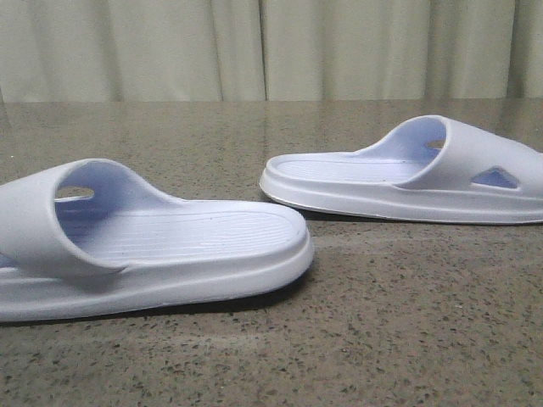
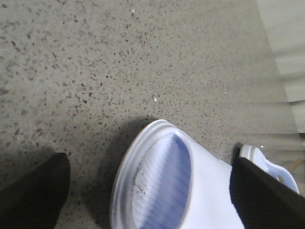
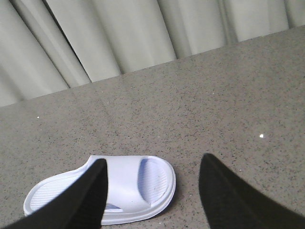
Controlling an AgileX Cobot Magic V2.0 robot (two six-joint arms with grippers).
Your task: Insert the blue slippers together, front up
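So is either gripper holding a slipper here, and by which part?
Nothing is held. The left gripper is open astride the near slipper; the right gripper hangs open above the far slipper.

Both slippers (image 1: 153,246) (image 1: 407,182) look like soft moulded foam — matt, smooth on the straps, finely ribbed on the footbeds. The table (image 1: 382,339) has a speckled, stone-like top with a dull sheen. Behind hangs a pleated cloth curtain (image 1: 254,47) — matt.

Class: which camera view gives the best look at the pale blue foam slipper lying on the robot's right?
The right wrist view: the whole pale blue foam slipper shows from above between open black fingers. The front view shows it side-on, cropped. The left wrist view shows the other slipper and only part of this one.
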